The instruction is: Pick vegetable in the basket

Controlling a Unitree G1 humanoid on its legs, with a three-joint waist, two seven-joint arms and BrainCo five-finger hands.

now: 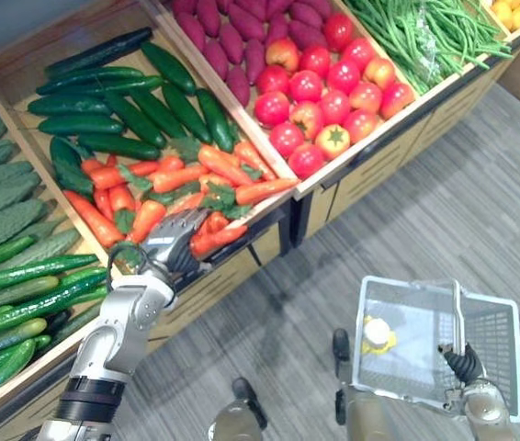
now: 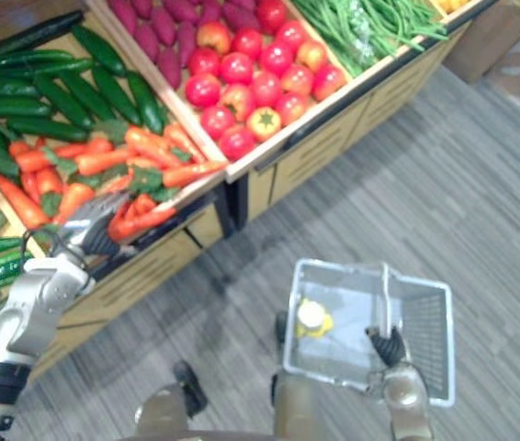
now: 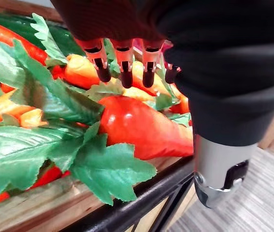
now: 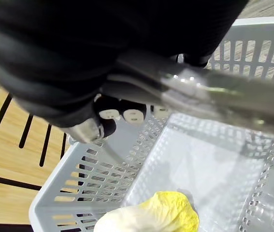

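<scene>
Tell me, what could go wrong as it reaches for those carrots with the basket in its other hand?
1. The left hand, fingers open, hovers over a carrot lying right at the bin's wooden lip; a nudge might roll it onto the floor.
2. Leaves cover the carrots, so the fingers might pinch leaf instead of carrot.
3. The basket, held by the right hand, sits off to the side over the floor, so a carrot could drop on the way.
</scene>
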